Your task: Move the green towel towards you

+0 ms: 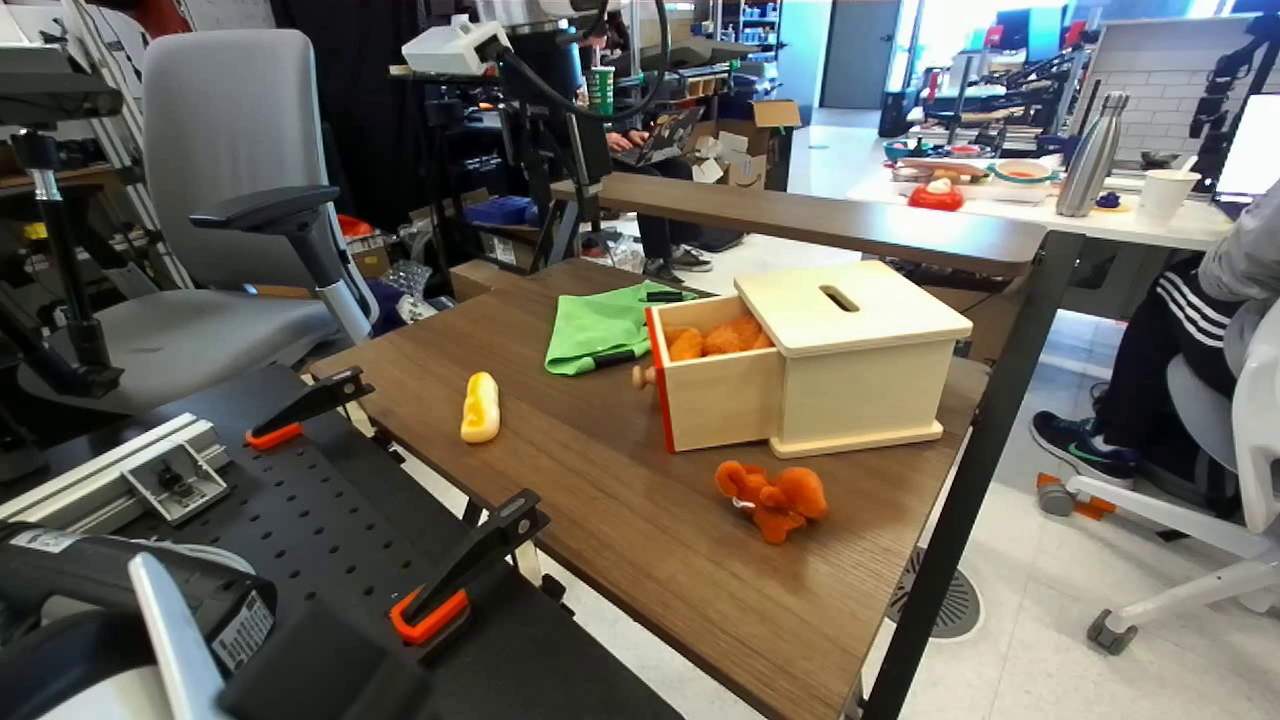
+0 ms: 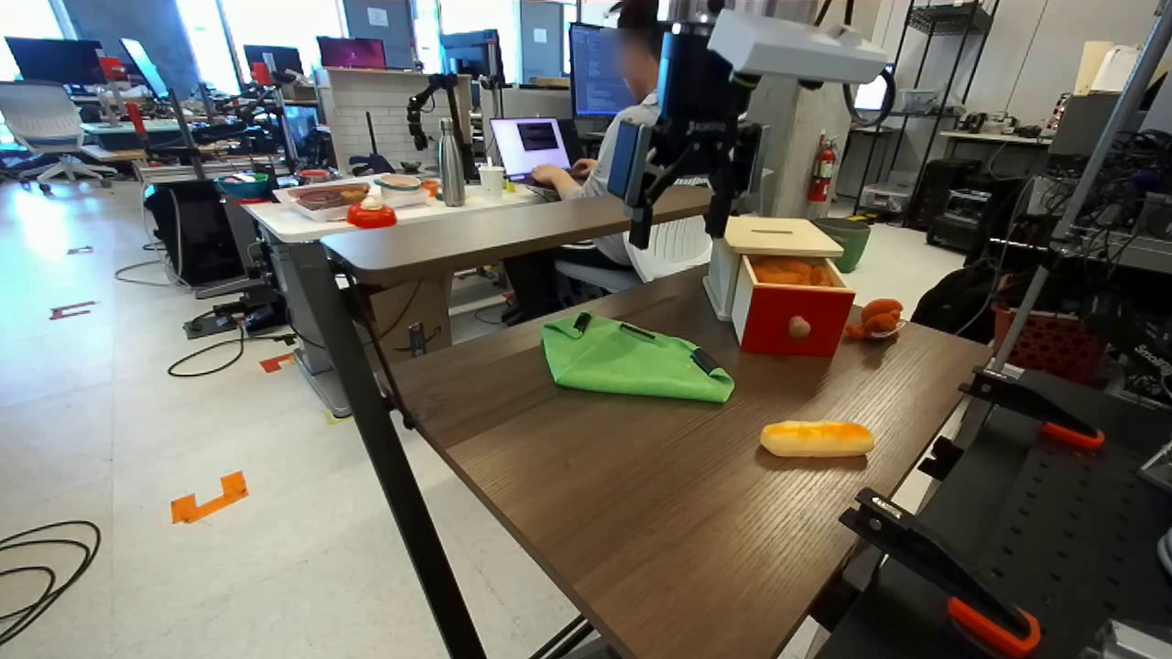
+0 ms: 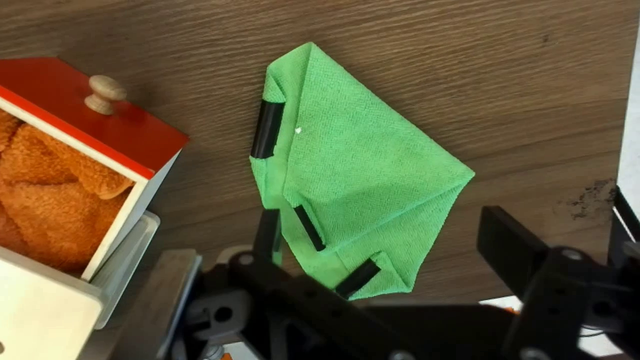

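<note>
The green towel [image 1: 598, 328] lies folded and rumpled on the brown table, with several black strips on it. It is beside the drawer of the wooden box, and it also shows in an exterior view [image 2: 632, 361]. In the wrist view the towel [image 3: 365, 145] fills the middle, with its lower left edge partly behind a finger. My gripper [image 2: 678, 229] hangs in the air well above the table, fingers pointing down. In the wrist view the gripper [image 3: 382, 225] is open, its fingers wide apart with nothing held between them. It does not touch the towel.
The pale wooden box [image 1: 865, 385] has its red-fronted drawer [image 2: 792, 320] pulled out, with orange plush inside. An orange plush toy [image 1: 775, 497] and a yellow bread-like object [image 2: 818, 439] lie on the table. A raised brown shelf [image 1: 820, 220] runs along one side. Clamps [image 1: 470, 565] hold the black board's edge.
</note>
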Robot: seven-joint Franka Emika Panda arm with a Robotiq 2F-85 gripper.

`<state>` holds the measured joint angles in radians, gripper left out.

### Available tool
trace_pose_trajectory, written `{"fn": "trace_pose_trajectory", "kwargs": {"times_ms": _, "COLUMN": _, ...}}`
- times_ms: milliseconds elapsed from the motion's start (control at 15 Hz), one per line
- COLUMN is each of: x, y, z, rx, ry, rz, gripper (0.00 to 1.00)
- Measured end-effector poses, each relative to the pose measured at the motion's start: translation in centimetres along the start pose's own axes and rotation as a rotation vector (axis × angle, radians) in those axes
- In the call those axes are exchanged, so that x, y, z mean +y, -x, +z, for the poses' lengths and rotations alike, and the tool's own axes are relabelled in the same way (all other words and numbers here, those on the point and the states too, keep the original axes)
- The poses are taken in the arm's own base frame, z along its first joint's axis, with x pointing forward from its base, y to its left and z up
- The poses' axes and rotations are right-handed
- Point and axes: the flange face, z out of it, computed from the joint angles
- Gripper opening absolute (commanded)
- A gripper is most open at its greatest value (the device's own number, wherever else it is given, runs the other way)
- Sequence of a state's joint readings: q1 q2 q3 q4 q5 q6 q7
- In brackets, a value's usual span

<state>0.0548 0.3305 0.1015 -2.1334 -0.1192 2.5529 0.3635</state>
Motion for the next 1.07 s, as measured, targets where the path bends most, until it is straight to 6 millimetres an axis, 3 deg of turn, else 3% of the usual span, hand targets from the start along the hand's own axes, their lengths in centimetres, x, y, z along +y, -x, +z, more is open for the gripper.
{"fn": "trace_pose_trajectory", "kwargs": {"times_ms": 400, "x": 0.5, "y": -1.2, "z": 4.4, "rx": -0.062, "ry": -0.036, "rz": 0.003, "gripper": 1.00}}
{"fn": "trace_pose_trajectory", "kwargs": {"times_ms": 1067, "x": 2.0, "y": -3.5, "z": 8.7, "rx": -0.084, "ry": -0.015, "rz": 0.029, "gripper": 1.00}}
